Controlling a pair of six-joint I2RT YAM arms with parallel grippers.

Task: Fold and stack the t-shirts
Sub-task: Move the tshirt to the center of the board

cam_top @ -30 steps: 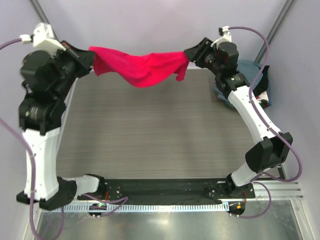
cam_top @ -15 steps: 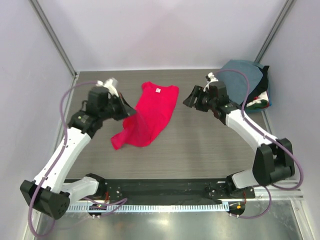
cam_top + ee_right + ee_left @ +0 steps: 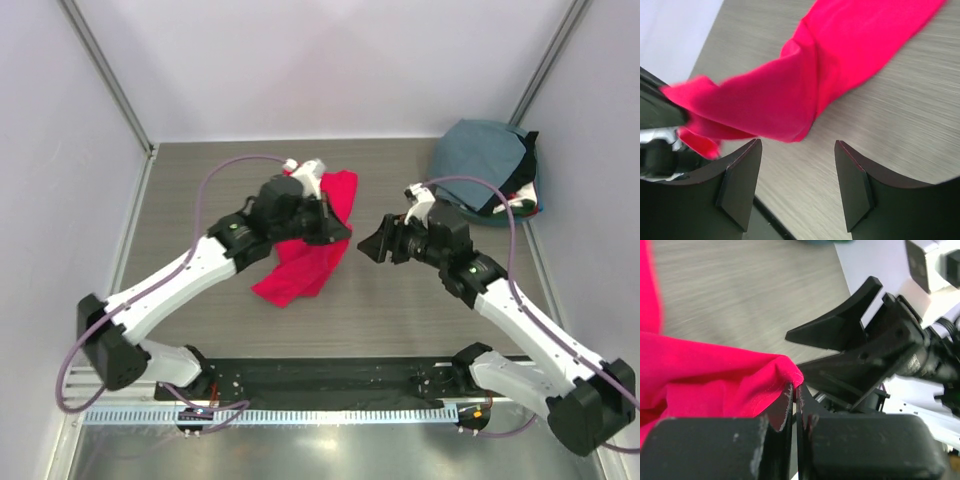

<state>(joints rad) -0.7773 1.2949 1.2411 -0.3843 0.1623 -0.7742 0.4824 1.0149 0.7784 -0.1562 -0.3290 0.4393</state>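
Top external: red t-shirt (image 3: 298,272), woodgrain table (image 3: 195,195), walls (image 3: 330,70).

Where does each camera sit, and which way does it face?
Top external: above, behind the bases, looking down at the table; both arms show.
Right wrist: on that arm, looking past the open right gripper at the red t-shirt.
Left wrist: on that arm, looking along the shut left gripper toward the right gripper.
Shared: every view shows the red t-shirt.

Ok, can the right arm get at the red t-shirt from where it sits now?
Probably yes. The right end effector is open and faces the red t-shirt with only bare table between them. The left end effector is shut on a fold close by, so they could crowd.
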